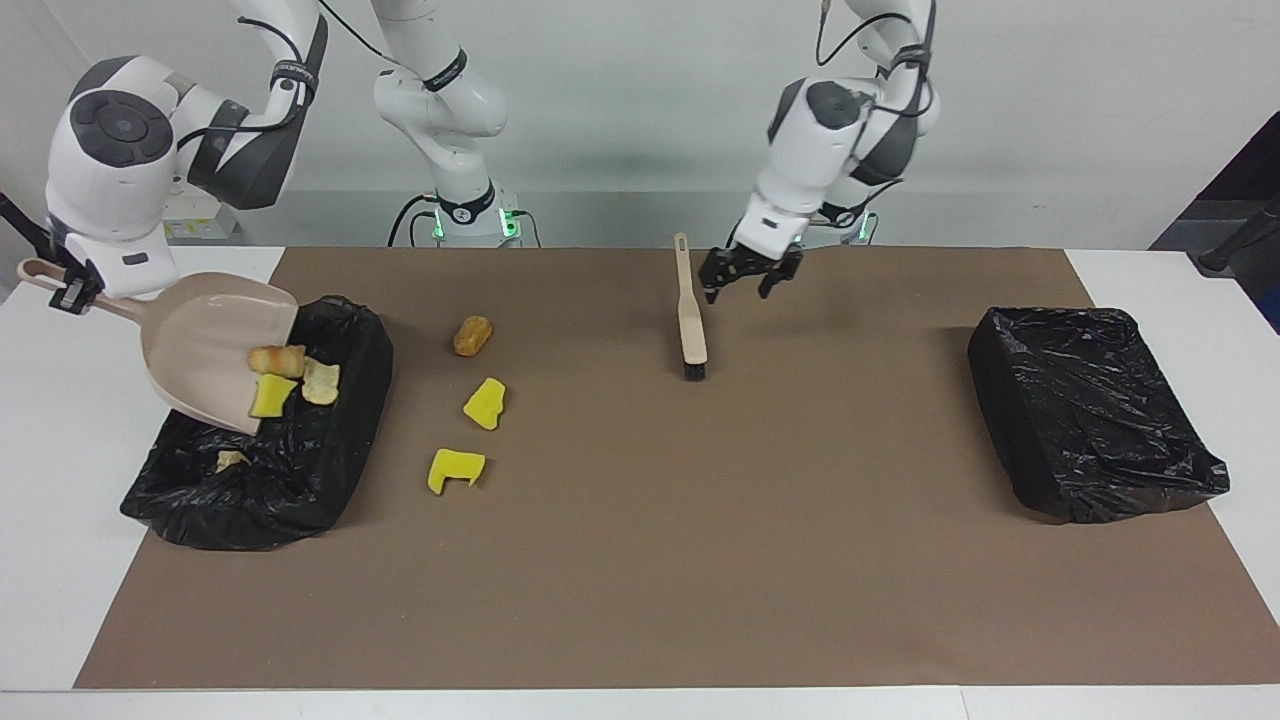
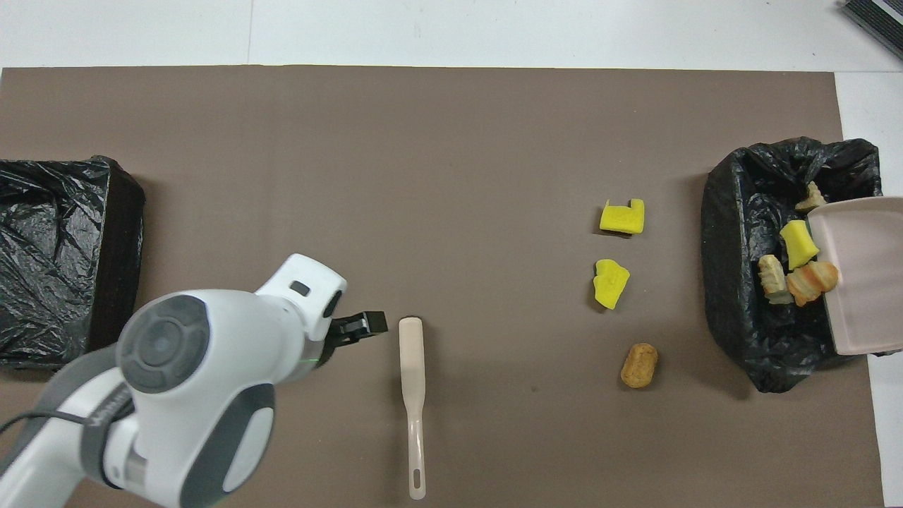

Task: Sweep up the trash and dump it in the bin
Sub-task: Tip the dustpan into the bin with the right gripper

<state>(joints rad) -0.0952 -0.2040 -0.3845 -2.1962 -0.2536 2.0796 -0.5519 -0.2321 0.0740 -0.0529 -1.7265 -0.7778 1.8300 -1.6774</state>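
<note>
in the facing view the right tool [image 1: 72,290] is clamping the dustpan [image 1: 215,345] by its handle, tilting it mouth-down over the bin [image 1: 330,470], with the trash [image 1: 278,375] sliding off its lip, while the left tool [image 1: 750,275] is hanging with fingers apart beside the brush [image 1: 688,315]. in the overhead view the brush [image 2: 412,381] is lying on the bench with its long axis running toward the robots, handle nearest them, and two yellow scraps [image 2: 621,216] and a bun [image 2: 639,365] are lying beside the bin [image 2: 734,282].

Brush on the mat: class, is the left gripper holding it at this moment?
No. In the facing view the brush lies on the brown mat, and the left gripper hangs open beside its handle without touching it.
</note>
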